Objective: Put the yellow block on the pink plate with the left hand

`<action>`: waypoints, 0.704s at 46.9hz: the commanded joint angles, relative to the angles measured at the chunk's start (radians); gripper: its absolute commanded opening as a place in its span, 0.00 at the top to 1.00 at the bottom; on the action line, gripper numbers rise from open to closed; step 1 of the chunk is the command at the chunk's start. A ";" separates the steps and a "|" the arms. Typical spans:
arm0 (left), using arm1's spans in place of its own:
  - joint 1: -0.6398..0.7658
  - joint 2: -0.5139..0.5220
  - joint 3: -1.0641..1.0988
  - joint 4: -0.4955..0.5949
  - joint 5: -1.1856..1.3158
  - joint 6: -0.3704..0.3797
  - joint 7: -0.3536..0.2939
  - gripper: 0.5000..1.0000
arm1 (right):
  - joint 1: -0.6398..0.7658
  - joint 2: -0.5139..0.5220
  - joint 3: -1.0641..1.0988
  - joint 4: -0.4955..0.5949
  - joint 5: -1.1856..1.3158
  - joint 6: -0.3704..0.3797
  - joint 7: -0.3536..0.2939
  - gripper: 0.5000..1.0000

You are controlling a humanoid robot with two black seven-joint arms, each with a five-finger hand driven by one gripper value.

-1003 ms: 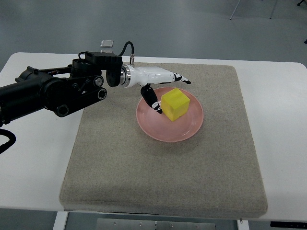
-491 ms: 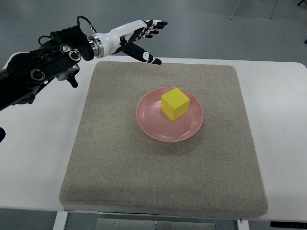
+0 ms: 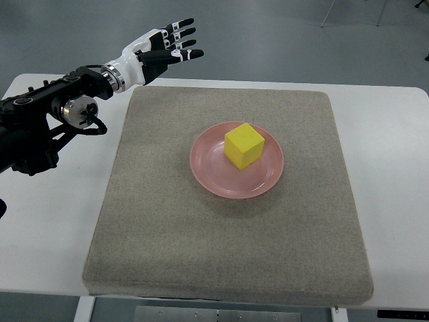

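- Yellow block point(image 3: 244, 145) sits on the pink plate point(image 3: 218, 177), a little toward the plate's far side, resting flat with one corner turned toward the robot.
- Judging by its crisp edges and matte faces, it is probably a light, stiff cube, foam or wood, not fragile and not slippery; its weight cannot be confirmed.
- If it had to be taken again, two opposite upright faces offer the best hold, with fingers coming from above so they clear the plate's raised rim.
- Left hand point(image 3: 161, 48) hangs beyond the far left corner of the grey mat point(image 3: 201, 255), well apart from the plate, fingers spread and grasping nothing.
- Plate lies near the middle of the mat, which covers most of the white table point(image 3: 395, 168).
- Nothing else stands near the plate; the way to the block is unobstructed.
- Placement looks done.
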 commanded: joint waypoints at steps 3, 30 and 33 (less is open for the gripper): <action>0.049 0.000 -0.109 0.032 -0.063 -0.069 0.048 0.01 | 0.000 0.000 0.000 0.000 0.000 0.000 0.000 0.15; 0.186 0.000 -0.373 0.034 -0.323 -0.157 0.367 0.01 | 0.000 0.000 0.000 0.000 0.000 0.000 0.000 0.15; 0.193 -0.002 -0.374 0.034 -0.330 -0.159 0.373 0.01 | 0.000 0.000 0.000 0.000 0.000 0.000 0.000 0.15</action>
